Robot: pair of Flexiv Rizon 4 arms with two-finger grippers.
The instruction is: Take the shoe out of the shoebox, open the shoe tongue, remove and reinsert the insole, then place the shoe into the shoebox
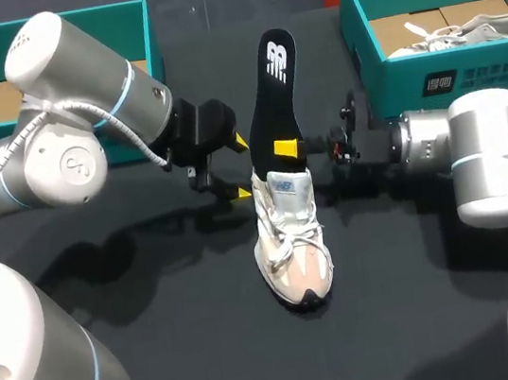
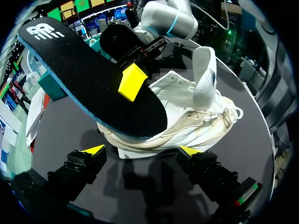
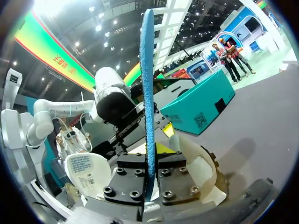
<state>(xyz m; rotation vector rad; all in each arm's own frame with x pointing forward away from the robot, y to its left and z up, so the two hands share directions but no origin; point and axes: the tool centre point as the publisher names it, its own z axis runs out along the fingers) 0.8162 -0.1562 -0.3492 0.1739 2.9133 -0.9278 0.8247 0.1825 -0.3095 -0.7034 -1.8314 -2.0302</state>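
A white and beige shoe [image 1: 290,242] stands in the middle of the black table, toe toward the front edge. A black insole [image 1: 279,91] rises steeply out of its opening. My right gripper [image 1: 288,149] is shut on the insole's lower part; in the right wrist view the insole [image 3: 148,88] shows edge-on, clamped at my right gripper [image 3: 149,175]. My left gripper [image 1: 238,167] stands open just left of the shoe's heel. In the left wrist view the left gripper [image 2: 142,150] flanks the heel of the shoe [image 2: 191,123] without touching it, under the insole [image 2: 88,79]. The tongue [image 2: 205,74] is pulled upright.
A teal shoebox [image 1: 48,28] stands at the back left. Another teal shoebox [image 1: 357,12] at the back right holds a second white shoe [image 1: 483,27]. The right arm's wrist [image 1: 419,141] lies low just in front of that box.
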